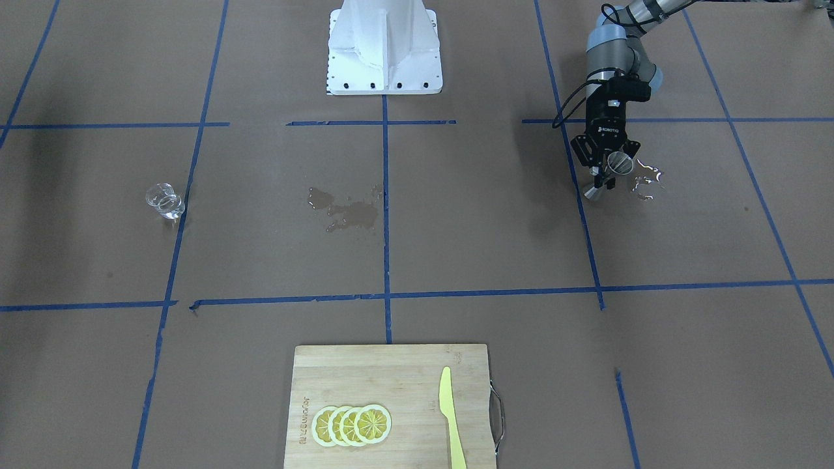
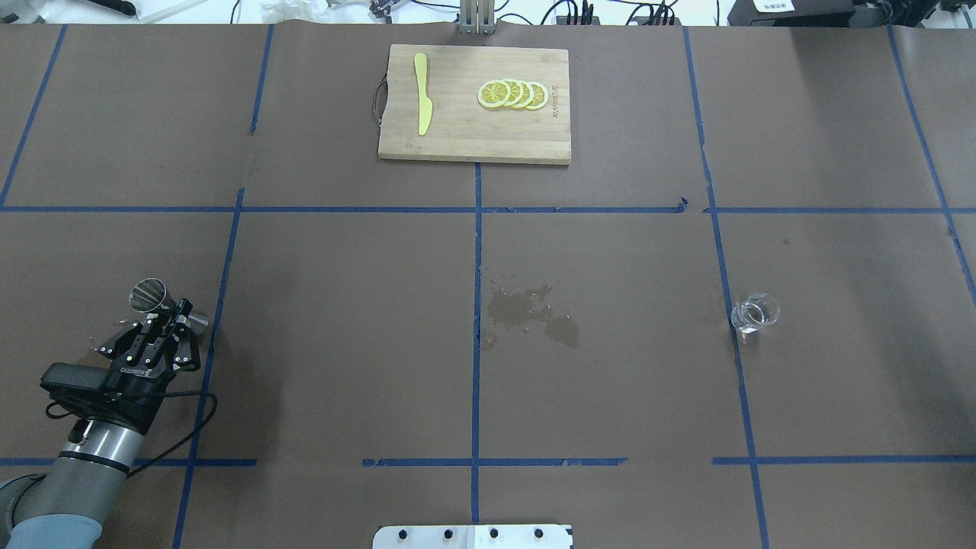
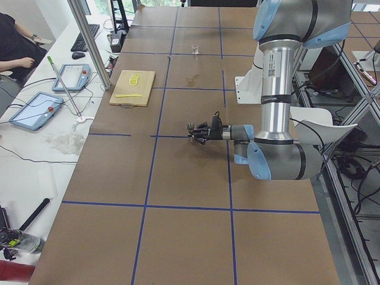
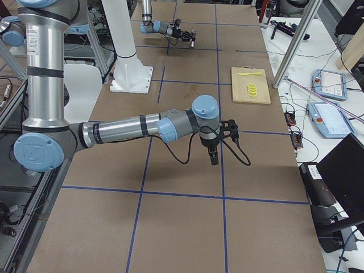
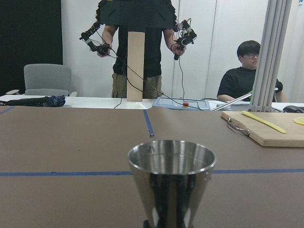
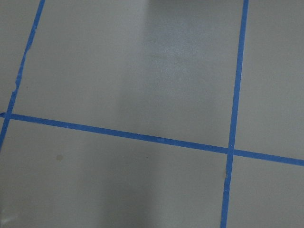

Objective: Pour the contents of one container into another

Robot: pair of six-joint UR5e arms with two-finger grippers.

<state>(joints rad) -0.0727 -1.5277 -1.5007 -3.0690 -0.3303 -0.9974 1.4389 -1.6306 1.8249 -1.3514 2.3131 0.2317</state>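
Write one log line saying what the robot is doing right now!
left gripper: shut on jigger | glass cup: alone on table, far from jigger | right gripper: empty, cannot tell if open or shut | wet patch: table centre

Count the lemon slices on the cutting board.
4 lemon slices, overlapping in one row on the wooden cutting board, apart from the yellow knife. Each partly covers the next, so another could be hidden underneath.

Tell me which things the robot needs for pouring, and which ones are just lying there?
For the pouring:
glass cup, standing alone
jigger, held in the left gripper

Just lying about:
cutting board
lemon slices on the board
yellow knife on the board
wet patch mid-table
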